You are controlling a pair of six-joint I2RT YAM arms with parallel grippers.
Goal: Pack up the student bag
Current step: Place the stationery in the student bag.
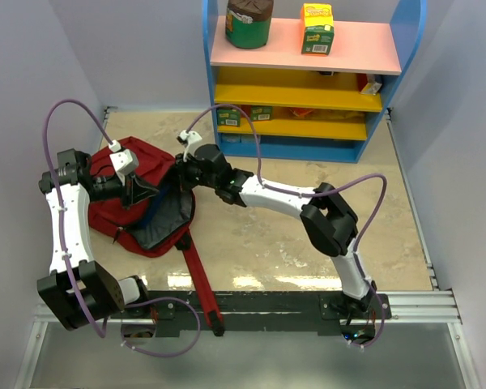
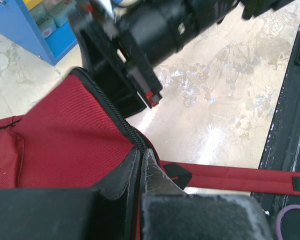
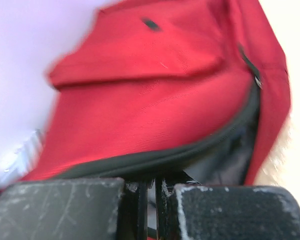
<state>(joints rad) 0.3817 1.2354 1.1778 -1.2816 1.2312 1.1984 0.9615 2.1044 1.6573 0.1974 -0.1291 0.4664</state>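
Observation:
The student bag [image 1: 117, 198], a dark red backpack, lies at the left of the table with its main zipper open and the dark lining [image 1: 166, 220] showing. A long red strap [image 1: 201, 279] trails toward the front rail. My left gripper [image 1: 142, 191] is shut on the bag's zippered rim [image 2: 132, 132] and holds it up. My right gripper [image 1: 183, 173] is at the opposite side of the opening, its jaws nearly together on the black zipper edge [image 3: 190, 150]. The right gripper also shows in the left wrist view [image 2: 122, 82]. The bag's front pocket [image 3: 140, 55] faces the right wrist camera.
A blue shelf unit [image 1: 308, 44] stands at the back with a green can [image 1: 249, 23] and a yellow-green box [image 1: 317, 28] on its pink top, and small packets on lower shelves. A black rail [image 1: 267, 308] runs along the front edge. White walls close in both sides.

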